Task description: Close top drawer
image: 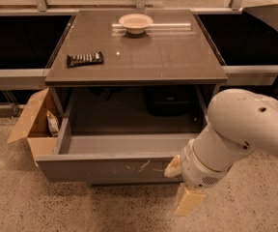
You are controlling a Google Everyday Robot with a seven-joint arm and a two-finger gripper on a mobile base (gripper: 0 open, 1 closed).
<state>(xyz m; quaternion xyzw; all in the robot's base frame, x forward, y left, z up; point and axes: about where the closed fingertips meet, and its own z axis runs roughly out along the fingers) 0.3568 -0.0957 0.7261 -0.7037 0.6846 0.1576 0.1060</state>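
Observation:
The top drawer (107, 168) is pulled far out of the cabinet (177, 57). Its flat dark-grey front faces me low in the view, with pale squiggly scratches near the middle. The drawer's inside looks empty but for a dark object at the back. My gripper (186, 199) hangs from the big white arm (245, 129) at the lower right. It sits just in front of the right end of the drawer front, at and below its lower edge. The arm hides the drawer's right front corner.
A white bowl (135, 21) and a dark snack bar (84, 58) lie on the cabinet top. An open cardboard box (30, 122) with a packet (53, 123) in it stands left of the drawer. A dark object (170, 100) sits deep inside the drawer. The floor is speckled stone.

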